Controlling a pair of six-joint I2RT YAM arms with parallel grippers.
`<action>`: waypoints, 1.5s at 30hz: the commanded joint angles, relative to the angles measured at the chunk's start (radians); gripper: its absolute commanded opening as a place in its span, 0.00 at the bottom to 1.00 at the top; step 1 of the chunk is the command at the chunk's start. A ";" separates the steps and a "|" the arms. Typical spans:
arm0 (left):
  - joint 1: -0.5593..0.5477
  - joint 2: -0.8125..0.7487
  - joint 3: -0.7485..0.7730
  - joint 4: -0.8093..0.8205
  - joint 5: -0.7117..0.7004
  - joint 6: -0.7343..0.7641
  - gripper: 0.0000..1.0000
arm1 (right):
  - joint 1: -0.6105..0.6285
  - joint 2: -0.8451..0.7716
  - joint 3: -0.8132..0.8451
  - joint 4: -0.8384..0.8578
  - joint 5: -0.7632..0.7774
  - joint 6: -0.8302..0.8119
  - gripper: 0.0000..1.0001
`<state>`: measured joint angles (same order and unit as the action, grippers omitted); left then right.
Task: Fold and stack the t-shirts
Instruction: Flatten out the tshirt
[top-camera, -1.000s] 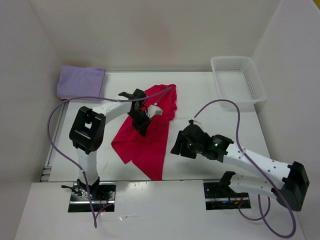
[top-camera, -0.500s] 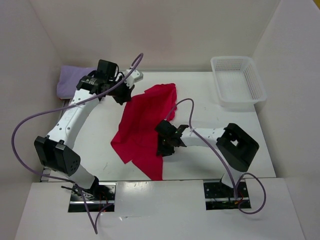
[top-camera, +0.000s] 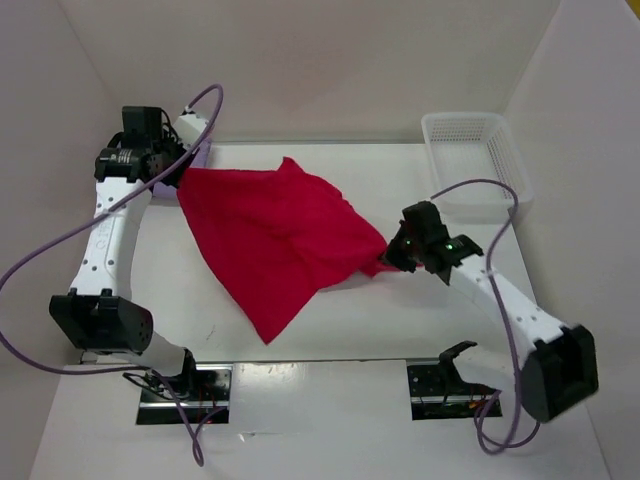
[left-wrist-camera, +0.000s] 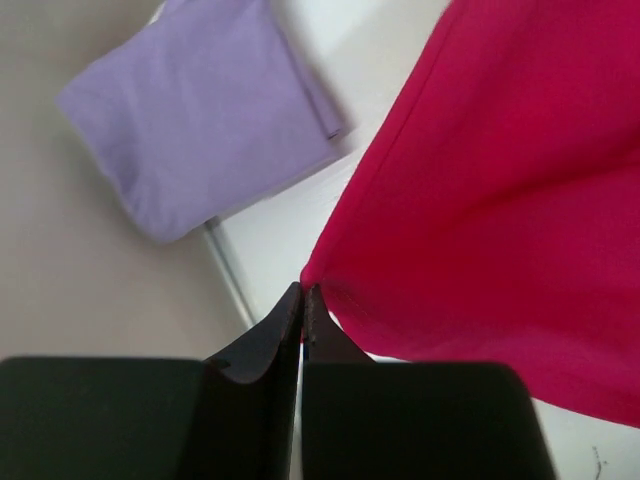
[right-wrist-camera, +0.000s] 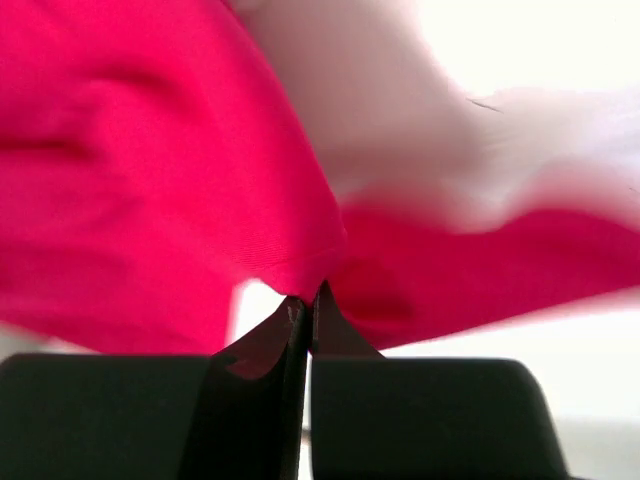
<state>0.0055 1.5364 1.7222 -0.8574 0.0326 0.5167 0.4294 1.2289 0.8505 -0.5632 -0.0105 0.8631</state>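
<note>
Red shirt (top-camera: 280, 235) now spread wide — left pincer (left-wrist-camera: 303, 292), right pincer (right-wrist-camera: 305, 296) (both) pinching corners.

a robot manipulation lab, set up as a closed test cell. a plain white bench (top-camera: 400, 180) is boxed in by bare white panels (top-camera: 330, 70). two white-and-black arms, left (top-camera: 100, 240) and right (top-camera: 500, 295), are bolted to metal plates (top-camera: 185, 395) at its near edge. purple cables (top-camera: 470, 182) loop loose above them. each hand, left (top-camera: 178, 178) and right (top-camera: 390, 258), pinches a red t-shirt (top-camera: 270, 230).
</note>
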 joint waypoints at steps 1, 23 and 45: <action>0.010 -0.085 -0.030 0.017 -0.086 0.071 0.00 | 0.028 -0.134 -0.059 -0.118 -0.095 0.022 0.00; 0.077 -0.173 -0.403 -0.080 -0.004 0.072 0.00 | 0.213 0.159 0.420 -0.273 0.076 -0.071 0.73; 0.117 -0.130 -0.466 -0.071 -0.022 0.045 0.00 | 0.174 1.560 1.972 -0.546 0.126 -0.521 0.79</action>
<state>0.1043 1.3975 1.2469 -0.9348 0.0078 0.5781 0.6029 2.7827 2.8071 -1.0466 0.1501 0.3859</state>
